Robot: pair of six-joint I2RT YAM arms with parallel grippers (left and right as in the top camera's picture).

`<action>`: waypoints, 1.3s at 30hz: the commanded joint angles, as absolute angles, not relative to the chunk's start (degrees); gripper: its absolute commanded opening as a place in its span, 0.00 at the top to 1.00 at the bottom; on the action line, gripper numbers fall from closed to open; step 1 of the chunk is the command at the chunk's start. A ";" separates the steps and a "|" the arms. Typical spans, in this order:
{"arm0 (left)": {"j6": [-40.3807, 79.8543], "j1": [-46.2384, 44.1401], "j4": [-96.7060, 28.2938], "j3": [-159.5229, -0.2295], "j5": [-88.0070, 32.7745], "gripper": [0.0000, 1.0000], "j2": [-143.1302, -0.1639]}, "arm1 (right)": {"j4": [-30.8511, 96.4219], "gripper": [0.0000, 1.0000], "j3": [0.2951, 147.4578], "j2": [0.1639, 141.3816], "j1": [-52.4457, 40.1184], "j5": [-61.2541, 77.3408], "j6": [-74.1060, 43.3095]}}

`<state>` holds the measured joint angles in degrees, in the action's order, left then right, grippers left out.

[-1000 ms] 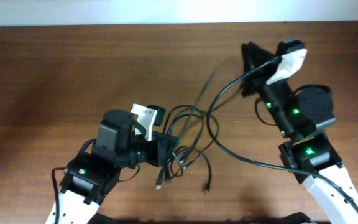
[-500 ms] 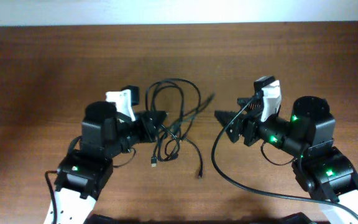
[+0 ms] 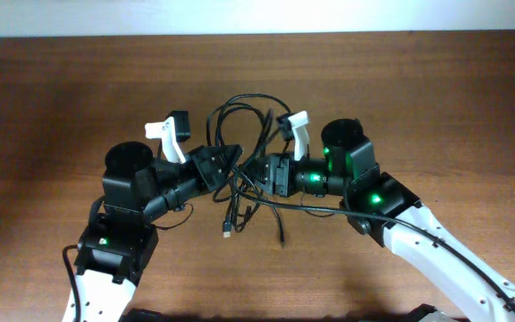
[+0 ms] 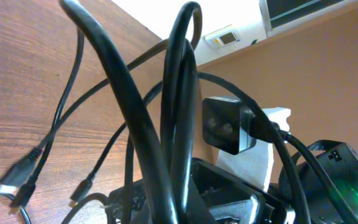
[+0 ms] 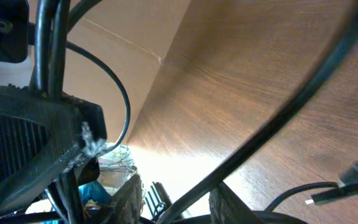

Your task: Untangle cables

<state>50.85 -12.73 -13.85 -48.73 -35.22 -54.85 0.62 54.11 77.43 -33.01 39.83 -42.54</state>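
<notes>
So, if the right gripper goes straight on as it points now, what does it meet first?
The right gripper would probably meet the cables just ahead, which the left gripper holds; depth is unclear.

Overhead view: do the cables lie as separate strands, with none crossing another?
No, the cables loop through one another in a single tangled bunch.

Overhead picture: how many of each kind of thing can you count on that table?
Robot arms: 2, left arm and right arm
Claws: 2, left claw and right claw
Cable tangle: 1
Loose plug ends: 2
Total: 7
</notes>
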 commanded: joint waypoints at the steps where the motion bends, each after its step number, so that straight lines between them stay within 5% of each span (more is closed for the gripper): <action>1: 51.40 -12.73 -12.36 -49.58 -36.71 1.00 -54.35 | 0.16 0.71 54.43 77.32 -33.36 40.25 -42.96; 4: 51.40 -12.73 -12.38 -49.58 -36.71 1.00 -54.35 | 0.40 0.96 54.43 77.32 -33.36 39.86 -42.94; 10: 51.35 -12.73 -12.45 -49.58 -36.71 1.00 -54.35 | -2.44 0.96 54.43 77.21 -32.99 38.85 -42.98; 19: 28.01 -12.73 -17.78 -49.56 -35.83 1.00 -54.39 | -22.02 0.96 54.43 76.49 -18.72 42.54 -64.29; 29: 16.58 -12.73 -26.09 -49.56 -36.75 1.00 -54.39 | -15.20 0.96 54.43 76.49 1.21 41.60 -63.44; 30: 16.58 -12.73 -25.71 -49.56 -36.67 1.00 -54.39 | -15.18 0.93 54.43 76.49 1.21 43.44 -61.89; 32: 16.60 -12.69 -23.53 -49.56 -35.48 1.00 -54.39 | -15.25 0.64 54.43 76.49 1.19 48.66 -61.71; 39: 16.88 -12.69 -12.34 -49.56 -22.63 1.00 -54.39 | -15.81 0.59 54.43 73.73 0.03 61.84 -56.95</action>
<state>17.65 -12.73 -16.40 -48.86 -26.17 -54.92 -15.42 53.67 76.14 0.73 57.21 -59.70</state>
